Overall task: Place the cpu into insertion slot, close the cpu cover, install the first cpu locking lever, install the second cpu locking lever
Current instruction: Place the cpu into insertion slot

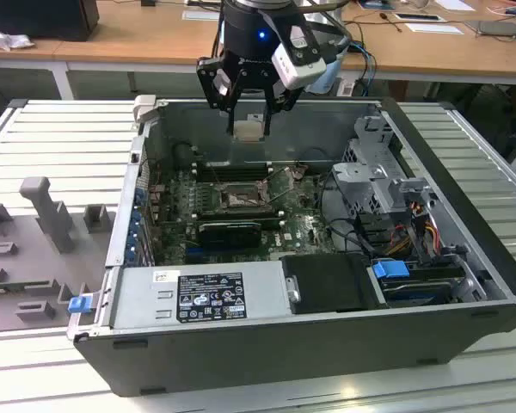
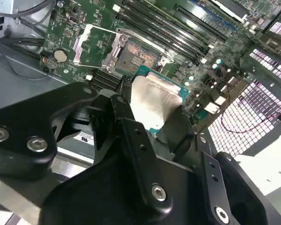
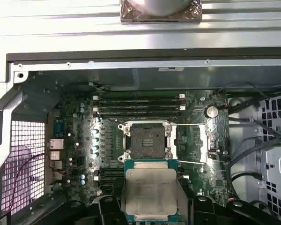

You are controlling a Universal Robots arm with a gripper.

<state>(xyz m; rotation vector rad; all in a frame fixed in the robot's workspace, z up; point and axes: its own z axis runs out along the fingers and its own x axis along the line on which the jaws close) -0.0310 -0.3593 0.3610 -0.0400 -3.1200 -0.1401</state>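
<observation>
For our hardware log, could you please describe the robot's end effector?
The end effector is matte black, with jointed linkage fingers fastened by silver screws. A blue light glows on its body, and a white-grey box sits beside it.

Wooden desks (image 1: pixel 112 39) behind ribbed worktable (image 1: pixel 60 129)

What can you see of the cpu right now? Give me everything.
The cpu is a small flat square chip with a pale silver-grey metal top, dull and smudged, and a green edge showing around it. The gripper holds it roughly level, a black finger against each of two opposite sides, up above the open case. It is apart from the insertion slot, which lies uncovered on the motherboard. Nothing else touches it.
</observation>
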